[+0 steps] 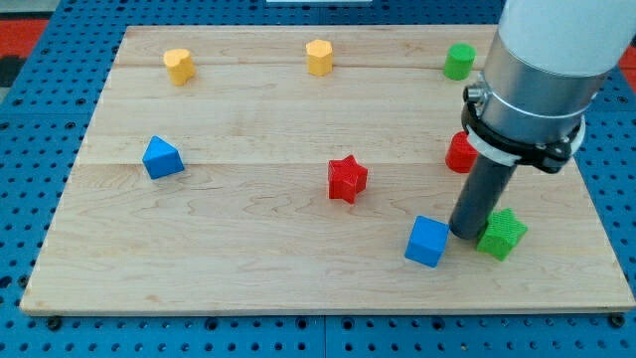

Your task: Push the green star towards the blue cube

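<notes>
My tip (465,235): a bare rod with nothing to open or close, it stood between the two task blocks near the board's bottom right corner.
Green star (502,234): lay just right of the tip, touching or nearly so.
Blue cube (427,241): sat just left of the tip.
Judgement: the tip stood on the wrong side and needed to round the star.

The green star (503,234) lies flat near the table's bottom-right corner in the view, a short way to the right of the blue cube (427,242), which sits slightly rotated.
</notes>
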You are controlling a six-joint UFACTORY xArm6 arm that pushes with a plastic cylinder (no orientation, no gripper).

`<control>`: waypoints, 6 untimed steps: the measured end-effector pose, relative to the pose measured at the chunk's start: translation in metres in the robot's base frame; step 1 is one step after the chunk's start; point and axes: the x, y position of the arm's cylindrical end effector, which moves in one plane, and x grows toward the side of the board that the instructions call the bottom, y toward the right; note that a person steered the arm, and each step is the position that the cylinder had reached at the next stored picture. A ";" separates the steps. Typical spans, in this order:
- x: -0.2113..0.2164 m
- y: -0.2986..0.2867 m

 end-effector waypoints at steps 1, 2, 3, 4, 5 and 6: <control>-0.013 -0.009; -0.008 0.006; -0.001 0.020; -0.001 0.028; -0.020 0.028; -0.025 0.031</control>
